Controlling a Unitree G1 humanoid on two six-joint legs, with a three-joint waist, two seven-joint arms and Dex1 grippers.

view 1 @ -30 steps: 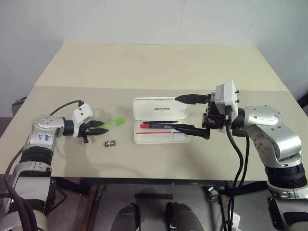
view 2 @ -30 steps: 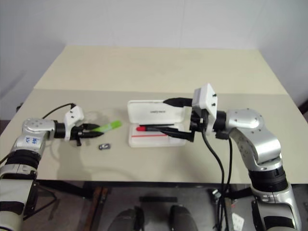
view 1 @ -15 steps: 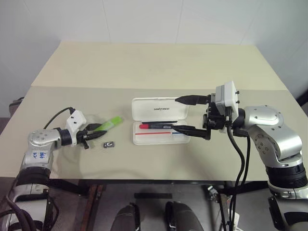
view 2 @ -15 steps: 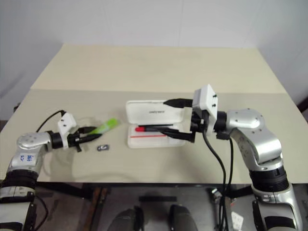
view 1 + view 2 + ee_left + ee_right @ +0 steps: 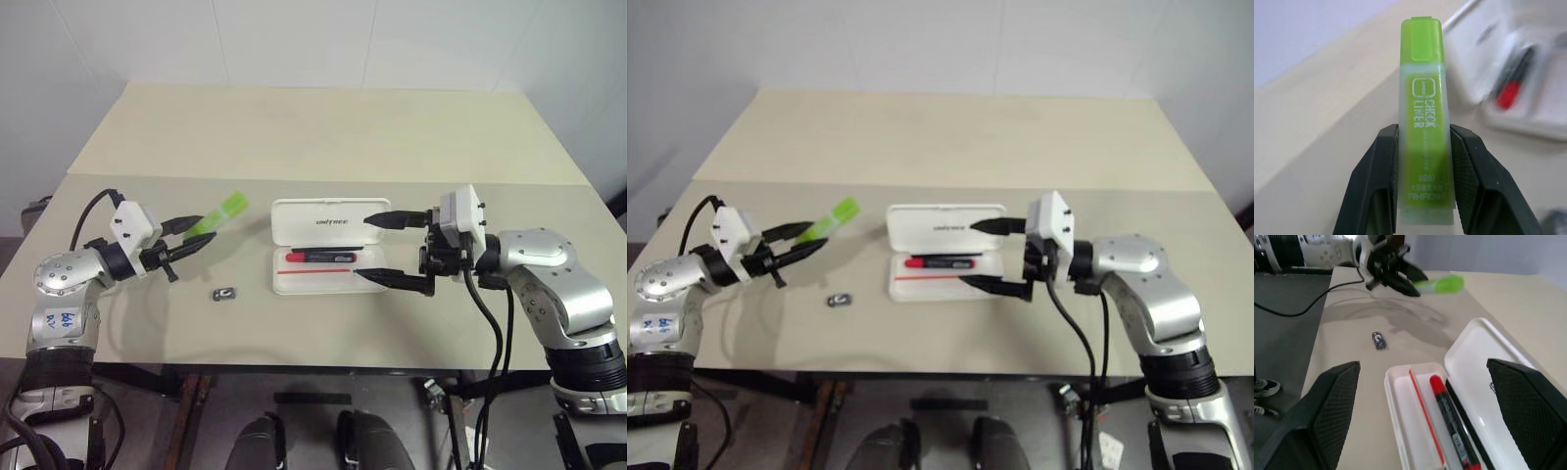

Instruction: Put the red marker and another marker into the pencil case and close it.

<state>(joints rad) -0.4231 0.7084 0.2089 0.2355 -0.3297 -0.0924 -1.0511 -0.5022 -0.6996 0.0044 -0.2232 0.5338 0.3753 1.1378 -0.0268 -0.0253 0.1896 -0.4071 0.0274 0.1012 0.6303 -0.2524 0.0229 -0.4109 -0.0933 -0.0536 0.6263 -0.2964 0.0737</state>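
Left pincer clamped on green highlighter above counter; right pincer apart beside open pencil case.

left arm: you have it reaching in from the table's left edge, forearm raised off the surface
left gripper: your 2 fingers are clamped on the light green highlighter, pointing level toward the middle
right arm: bent in from the right edge
right gripper: your 2 fingers spread wide, pointing left, holding nothing
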